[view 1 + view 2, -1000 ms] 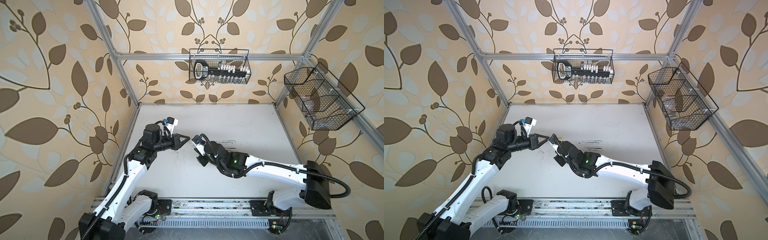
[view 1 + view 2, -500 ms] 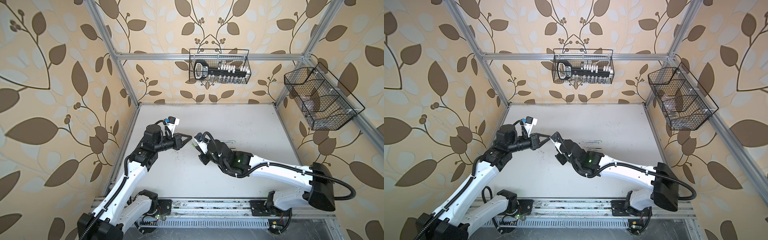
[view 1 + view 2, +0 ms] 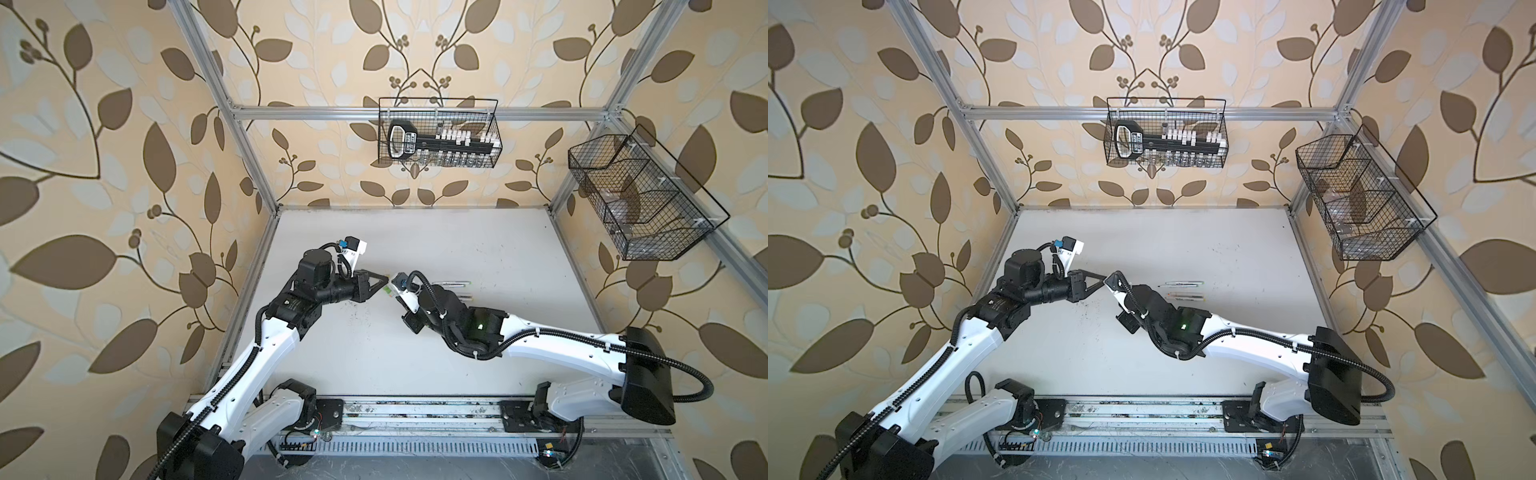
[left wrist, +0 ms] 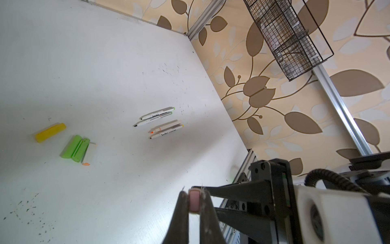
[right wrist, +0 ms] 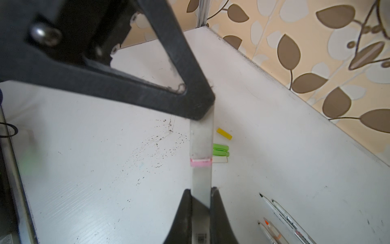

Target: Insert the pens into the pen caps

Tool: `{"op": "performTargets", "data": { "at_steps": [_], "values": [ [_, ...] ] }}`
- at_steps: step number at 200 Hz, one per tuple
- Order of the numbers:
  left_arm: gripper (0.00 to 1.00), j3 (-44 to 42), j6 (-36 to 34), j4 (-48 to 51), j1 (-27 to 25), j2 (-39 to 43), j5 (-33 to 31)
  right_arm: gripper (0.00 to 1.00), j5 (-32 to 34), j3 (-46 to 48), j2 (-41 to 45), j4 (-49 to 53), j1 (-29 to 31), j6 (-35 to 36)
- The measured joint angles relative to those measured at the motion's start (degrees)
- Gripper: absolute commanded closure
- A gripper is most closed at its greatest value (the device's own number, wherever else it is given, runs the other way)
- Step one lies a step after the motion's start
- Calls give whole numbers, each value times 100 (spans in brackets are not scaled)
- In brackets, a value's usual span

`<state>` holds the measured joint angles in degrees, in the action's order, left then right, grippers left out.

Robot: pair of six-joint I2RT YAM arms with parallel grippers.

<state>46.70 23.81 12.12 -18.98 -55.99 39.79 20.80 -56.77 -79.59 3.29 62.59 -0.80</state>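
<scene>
One pen (image 5: 200,179) is pinched by the right hand (image 5: 201,191), its cap (image 5: 201,139) by the left hand (image 4: 193,197); four pens (image 4: 157,114) lie uncapped

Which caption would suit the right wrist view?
Right gripper and left gripper hold opposite ends of one pink-banded pen.

Four loose pens (image 4: 157,113), two green caps (image 4: 70,146), one yellow cap (image 4: 50,133), one pale cap (image 4: 91,151), two baskets (image 3: 648,195)

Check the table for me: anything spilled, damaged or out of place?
Yes: black specks pepper the surface. The small orange spot beside the green caps is just the coloured end of the pale cap. The loose pens lie tidy.
</scene>
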Motion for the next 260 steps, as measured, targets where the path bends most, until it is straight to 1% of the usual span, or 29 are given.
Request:
{"op": "performTargets", "data": {
  "at_steps": [57, 92, 192, 228, 260],
  "values": [
    [100, -35, 68, -372, -354, -11, -422, 94, 63, 11, 90, 13, -74, 136],
    [100, -127, 87, -498, -448, -44, -577, 94, 85, 11, 103, 90, -92, 245],
    [100, -44, 24, -304, -732, -424, -654, 94, 127, 162, 120, 433, -149, 476],
    [100, -315, 184, -750, -741, -352, -584, 94, 122, 247, 245, 424, -149, 481],
    [100, -378, 258, -997, -909, -396, -645, 95, 131, 356, 374, 424, -164, 470]
  ]
}}
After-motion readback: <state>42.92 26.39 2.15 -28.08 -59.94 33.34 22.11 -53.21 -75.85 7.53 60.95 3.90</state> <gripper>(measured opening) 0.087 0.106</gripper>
